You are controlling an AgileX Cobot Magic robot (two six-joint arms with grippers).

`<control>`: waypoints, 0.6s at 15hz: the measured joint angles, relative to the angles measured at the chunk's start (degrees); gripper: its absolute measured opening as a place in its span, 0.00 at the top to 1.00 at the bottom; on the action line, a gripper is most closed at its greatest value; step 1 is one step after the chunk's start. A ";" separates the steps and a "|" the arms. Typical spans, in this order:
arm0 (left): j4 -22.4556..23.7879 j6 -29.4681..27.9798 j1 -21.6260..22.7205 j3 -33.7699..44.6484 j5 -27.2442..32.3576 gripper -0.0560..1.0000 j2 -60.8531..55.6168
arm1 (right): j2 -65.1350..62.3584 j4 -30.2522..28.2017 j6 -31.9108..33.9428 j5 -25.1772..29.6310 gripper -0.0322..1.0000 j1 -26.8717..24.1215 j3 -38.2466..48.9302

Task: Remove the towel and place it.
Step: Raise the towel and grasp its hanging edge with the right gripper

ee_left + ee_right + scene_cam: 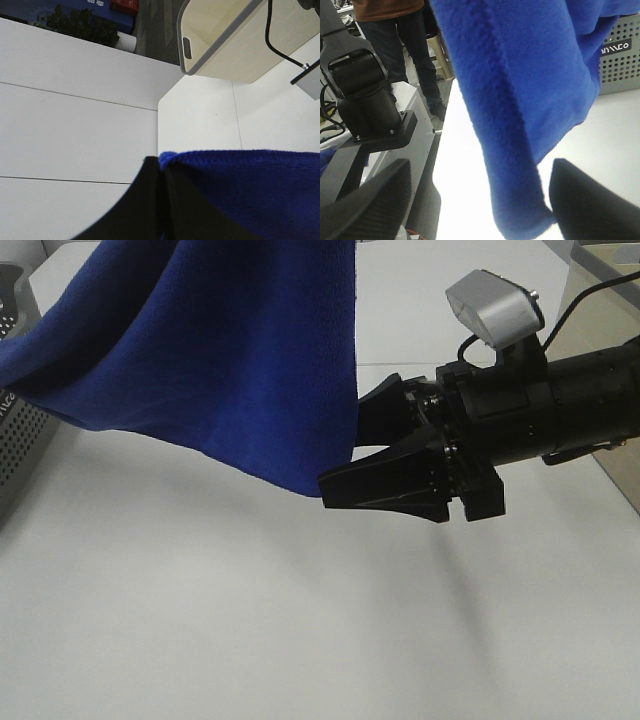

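Got the towel point(200, 350) airborne, hanging clear of the worktop point(250, 620). Held at the top hem by the left gripper point(160, 165), with fingers point(145, 205) that look clamped shut on the cloth edge, going by the wrist view; out of frame in the high view. Drapes from upper left down to lower right, long axis along that diagonal, ending in a free low corner. Puts that corner right between the fingers point(590, 200) of the right gripper point(342, 445), spread wide, one on each side of the cloth, not yet squeezing. No contact confirmable from either view. Makes the right arm the nearer one to the free end. Likely next: close right on the corner, then spread and lower flat. Risk: floppy corner slipping out past the tips. Also worth minding the perforated grey box point(20, 440) beside the drape on the left.
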 joint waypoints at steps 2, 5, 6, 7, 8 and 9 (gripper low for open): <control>0.00 -0.06 0.00 0.00 0.00 0.94 0.00 | 0.00 0.46 0.40 0.29 0.24 0.00 0.00; 0.00 -0.74 0.00 0.00 0.06 0.94 0.06 | 0.00 0.80 0.46 0.29 0.24 0.00 -0.06; 0.00 -0.92 0.00 0.00 0.06 0.94 0.06 | 0.00 0.92 0.46 0.29 0.24 0.00 -0.06; 0.00 -0.92 0.00 0.00 0.06 0.94 0.06 | 0.00 0.92 0.46 0.29 0.24 0.00 -0.06; 0.00 -0.92 0.00 0.00 0.06 0.94 0.06 | 0.00 0.92 0.46 0.34 0.24 0.00 -0.06; 0.00 -0.92 0.00 0.00 0.06 0.94 0.06 | 0.00 0.97 0.46 0.34 0.24 0.00 -0.06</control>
